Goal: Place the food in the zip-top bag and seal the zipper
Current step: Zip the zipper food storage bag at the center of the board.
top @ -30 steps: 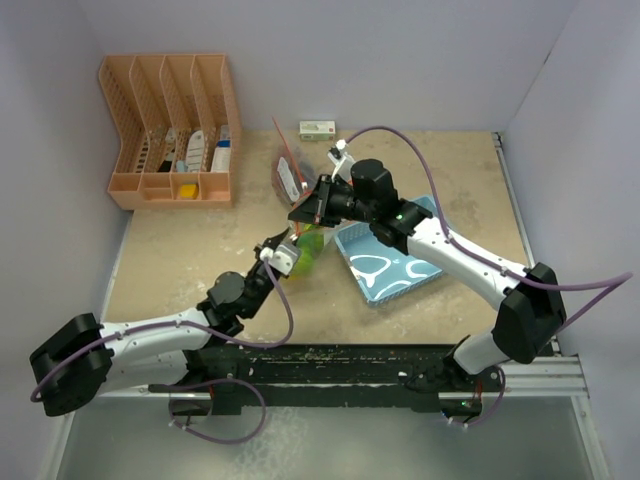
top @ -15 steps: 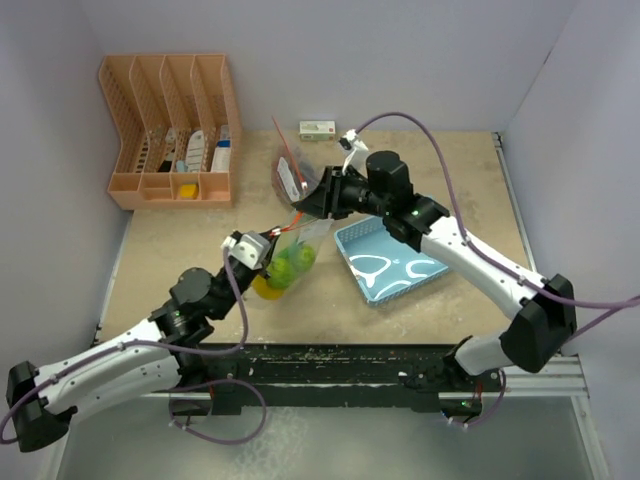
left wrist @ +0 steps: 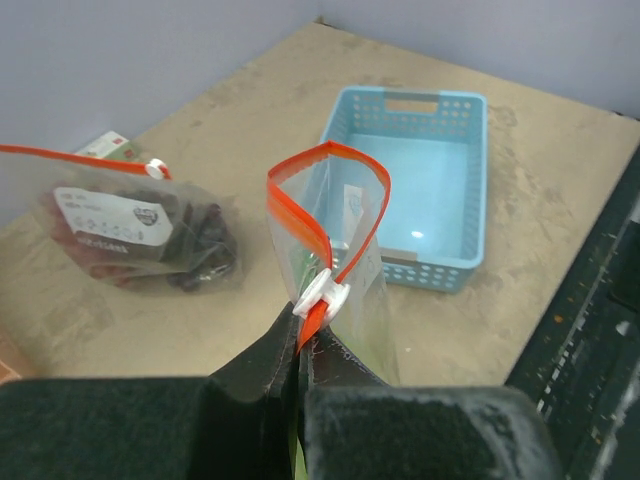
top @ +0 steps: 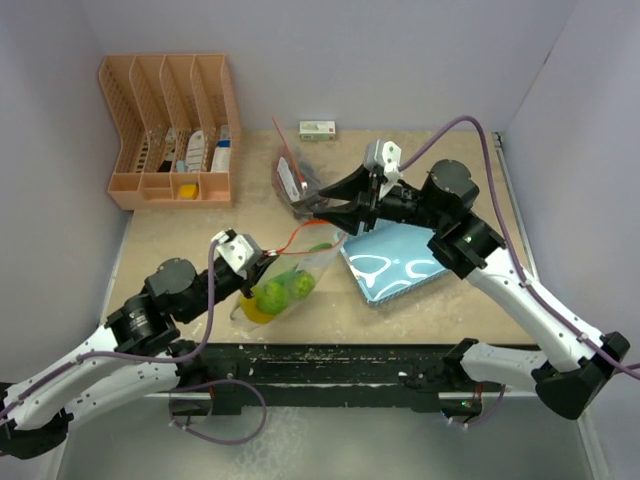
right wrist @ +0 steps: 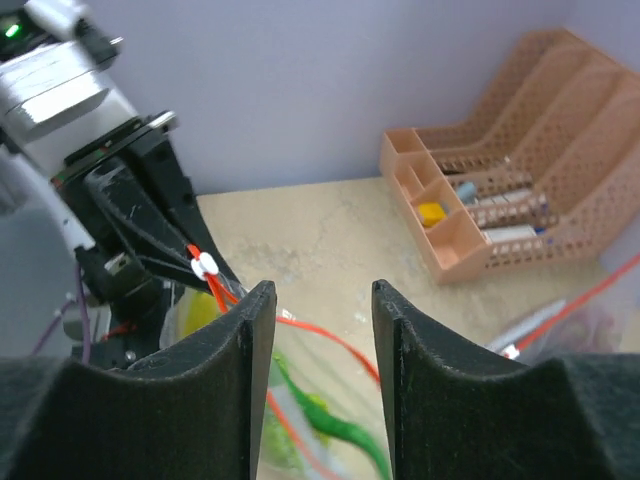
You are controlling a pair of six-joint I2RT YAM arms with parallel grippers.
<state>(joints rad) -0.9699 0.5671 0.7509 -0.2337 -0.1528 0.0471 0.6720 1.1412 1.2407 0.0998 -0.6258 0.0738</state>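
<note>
Table (top: pixel 180 250) fills the middle of the top view. Orange organizer (top: pixel 170 130) sits upper left and the light-blue basket (top: pixel 390 268) right of centre, with nothing in it. The zip-top bag (top: pixel 300 268) is at centre frame, just left of the basket. It's tilted, with the mouth to the upper right and the load at the lower left. Can't tell if its bottom rests on the table. The food is inside it: round green fruits (top: pixel 285 288), yellow banana (top: pixel 254 308), long green pepper (right wrist: pixel 325 420). A second clear bag (left wrist: pixel 140 235) with dark lumpy contents lies further back, and I can't tell what's in it. A small box (top: pixel 317 128) is behind that. The zipper (left wrist: pixel 300 200) stands as an open orange-red loop, so the mouth isn't sealed. Left gripper (left wrist: pixel 300 345) is clamped tight on the zipper strip just below the white slider (left wrist: pixel 322 293). Right gripper (top: pixel 325 205) sits just above the loop's far end in the top view, jaws partly open and holding nothing. In the right wrist view the strip runs below the fingers (right wrist: pixel 245 350), clear of them.
</note>
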